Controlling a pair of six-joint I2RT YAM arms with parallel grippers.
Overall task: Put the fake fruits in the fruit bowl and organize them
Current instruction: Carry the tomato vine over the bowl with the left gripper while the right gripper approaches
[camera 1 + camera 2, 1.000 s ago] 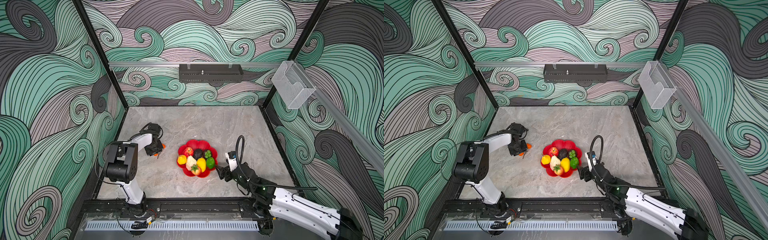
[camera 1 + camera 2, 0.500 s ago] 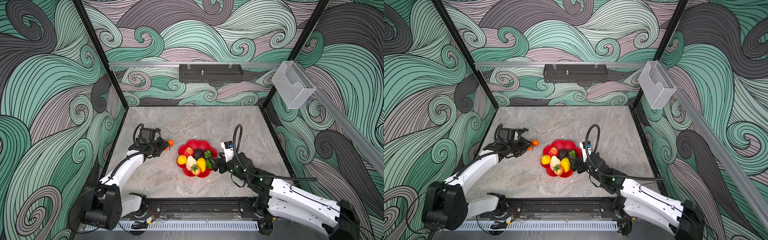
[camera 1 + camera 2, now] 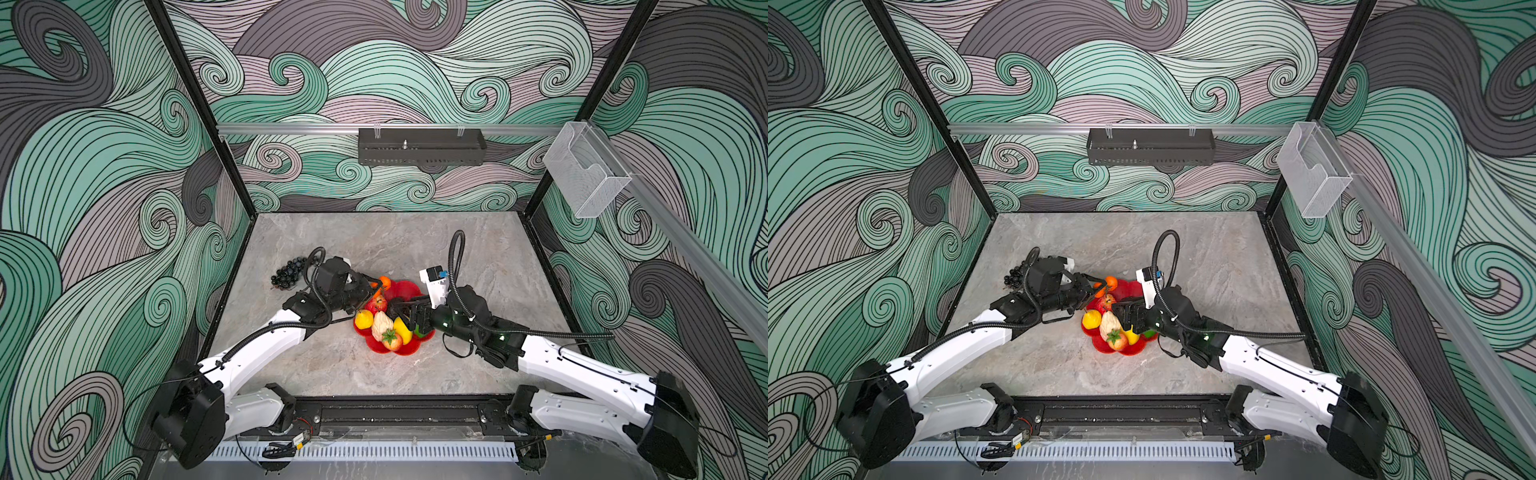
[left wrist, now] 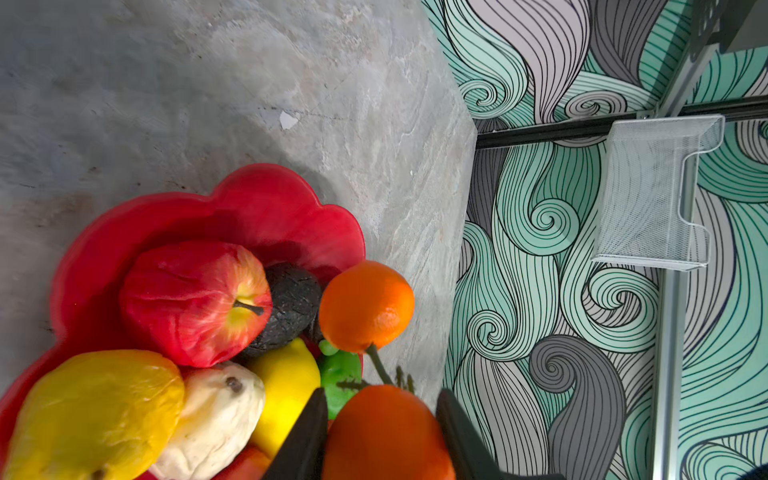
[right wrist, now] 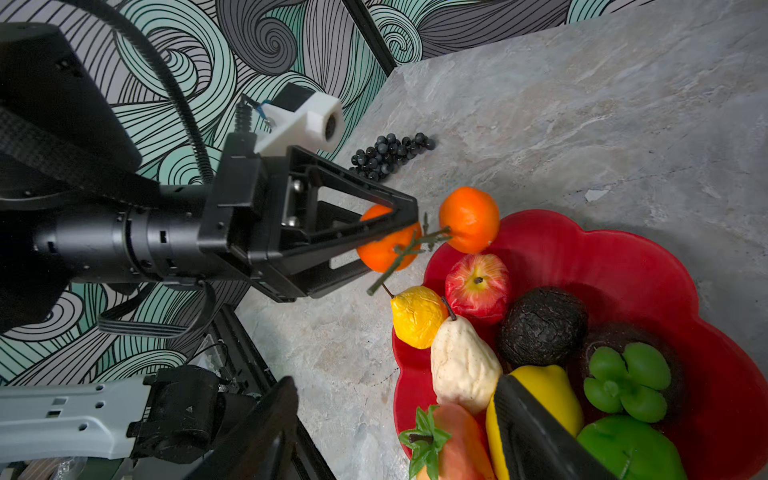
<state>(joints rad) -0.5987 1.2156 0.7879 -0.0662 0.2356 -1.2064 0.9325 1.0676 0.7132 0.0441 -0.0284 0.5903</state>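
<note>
Left hand [image 5: 399, 232] extends from the left and is clamped narrow on one orange [image 5: 386, 251], holding it above the tabletop [image 3: 374, 241] just outside the far-left edge of the fruit bowl [image 5: 623, 266]. A green stem [image 5: 434, 237] joins this fruit to a second orange [image 5: 469, 219], which hangs past the fingertips at the bowl's far-left rim (whether it touches the rim I cannot tell). Right hand [image 5: 399, 436] comes from the right, high over the middle and right part of the bowl, its jaws spread wide and gripping nothing. One finger [image 5: 266, 436] stands outside the bowl over the tabletop, and the other finger [image 5: 536, 432] is over a yellow lemon [image 5: 548, 395]. Inside the bowl lie a red apple [image 5: 478, 286], a dark avocado [image 5: 542, 326] beside it, a beige pear [image 5: 461, 365], a second lemon [image 5: 417, 316] at the left rim, a green lime [image 5: 631, 449], and a peach-coloured fruit [image 5: 453, 449] with green leaves, between the right hand's fingers. The grape bunch [image 3: 286, 272] lies on the tabletop, left of the bowl and farther back, apart from it.
</note>
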